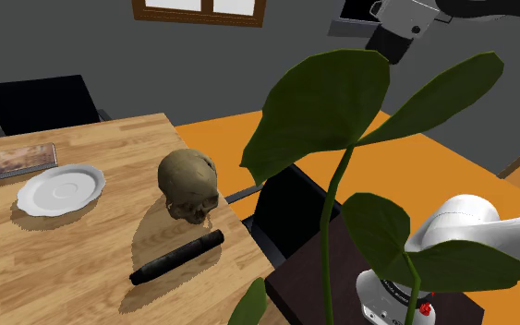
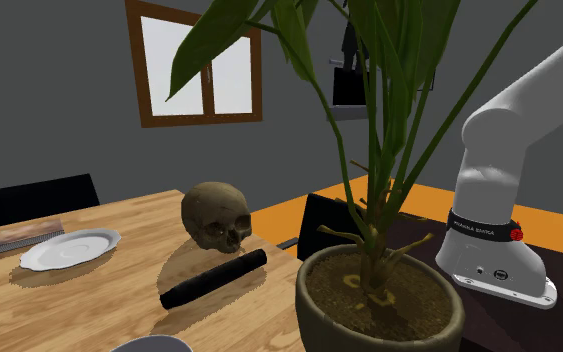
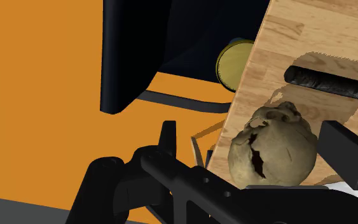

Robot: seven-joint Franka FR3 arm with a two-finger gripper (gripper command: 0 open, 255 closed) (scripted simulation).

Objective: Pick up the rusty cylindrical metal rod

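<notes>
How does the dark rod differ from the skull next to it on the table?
The rod is a slim, nearly black cylinder; the skull is bulky, rounded and olive-tan. The rod lies flat on its side, while the skull stands much taller. The rod's surface looks even, whereas the skull has sockets and a jagged hole. Both rest on the wooden table.
</notes>
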